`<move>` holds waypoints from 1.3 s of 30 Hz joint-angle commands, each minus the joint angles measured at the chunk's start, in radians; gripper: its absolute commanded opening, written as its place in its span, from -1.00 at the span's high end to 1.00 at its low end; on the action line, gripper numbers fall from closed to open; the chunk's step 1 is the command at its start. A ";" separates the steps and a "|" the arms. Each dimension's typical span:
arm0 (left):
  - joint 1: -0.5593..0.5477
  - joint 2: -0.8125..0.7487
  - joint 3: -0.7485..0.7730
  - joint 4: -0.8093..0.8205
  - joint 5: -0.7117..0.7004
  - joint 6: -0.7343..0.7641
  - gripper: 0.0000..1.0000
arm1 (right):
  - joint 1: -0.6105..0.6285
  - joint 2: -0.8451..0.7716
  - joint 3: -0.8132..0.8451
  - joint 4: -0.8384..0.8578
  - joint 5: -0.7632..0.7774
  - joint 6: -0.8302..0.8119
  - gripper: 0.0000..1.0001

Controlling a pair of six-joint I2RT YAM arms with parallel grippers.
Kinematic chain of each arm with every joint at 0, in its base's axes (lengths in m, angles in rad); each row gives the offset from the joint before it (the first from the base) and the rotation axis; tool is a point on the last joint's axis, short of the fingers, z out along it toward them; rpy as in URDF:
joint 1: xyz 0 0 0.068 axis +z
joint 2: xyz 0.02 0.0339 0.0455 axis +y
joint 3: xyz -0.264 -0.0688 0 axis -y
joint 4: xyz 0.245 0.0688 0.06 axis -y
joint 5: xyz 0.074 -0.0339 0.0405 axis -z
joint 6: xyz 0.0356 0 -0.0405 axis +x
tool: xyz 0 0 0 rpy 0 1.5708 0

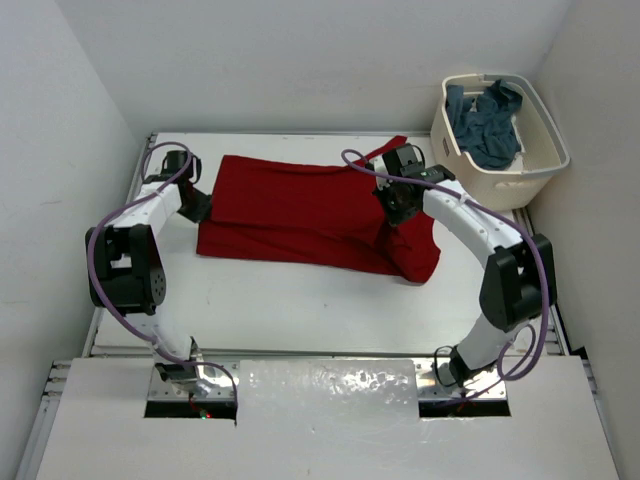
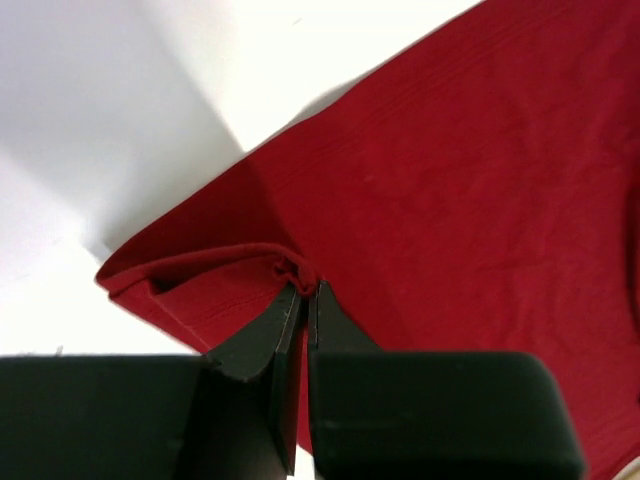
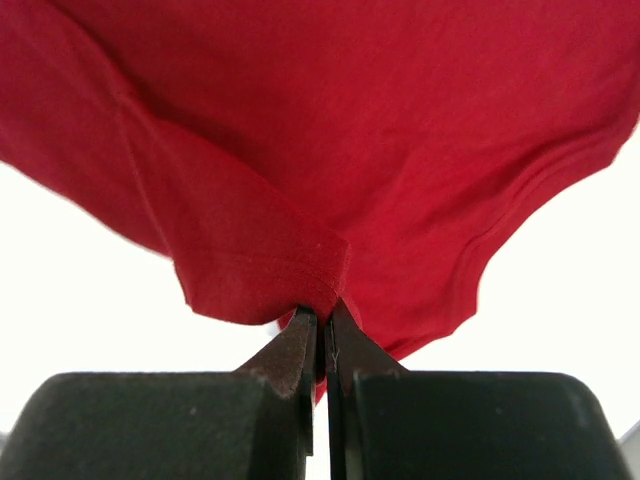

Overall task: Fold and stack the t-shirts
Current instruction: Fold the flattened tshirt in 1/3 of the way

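Folding the red t-shirt [image 1: 300,215] with left gripper [image 2: 306,295] and right gripper [image 3: 322,318] clamped on its edges; next, probably to carry both across evenly.

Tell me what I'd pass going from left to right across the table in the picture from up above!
First the left gripper, pinching the shirt's left edge → then the red t-shirt spread across the middle → last the laundry basket at the far right.
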State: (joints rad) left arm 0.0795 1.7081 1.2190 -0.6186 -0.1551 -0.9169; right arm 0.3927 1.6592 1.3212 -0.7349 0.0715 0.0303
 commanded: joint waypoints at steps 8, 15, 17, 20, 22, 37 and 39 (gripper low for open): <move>0.003 0.122 0.116 0.060 0.023 0.035 1.00 | -0.086 0.177 0.231 0.009 -0.021 -0.266 1.00; -0.003 0.197 0.142 0.095 0.057 0.032 1.00 | -0.097 0.330 0.351 0.023 -0.010 -0.556 1.00; -0.003 0.203 0.146 0.092 0.040 0.030 1.00 | -0.098 0.368 0.423 0.002 -0.006 -0.570 1.00; -0.003 0.203 0.157 0.066 -0.012 0.027 1.00 | -0.100 0.448 0.527 -0.056 0.011 -0.553 1.00; -0.001 0.202 0.157 0.068 -0.027 0.038 1.00 | -0.101 0.476 0.549 -0.049 0.007 -0.538 0.95; -0.001 0.101 0.212 0.000 -0.099 0.058 -0.99 | -0.101 0.496 0.564 0.120 0.150 -0.218 -0.98; -0.001 0.059 0.200 0.016 -0.104 0.070 -0.99 | -0.101 0.404 0.492 0.155 0.139 -0.135 -0.98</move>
State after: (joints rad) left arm 0.0792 1.8912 1.3842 -0.6243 -0.2066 -0.8639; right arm 0.2966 2.2139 1.8675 -0.6464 0.2020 -0.2424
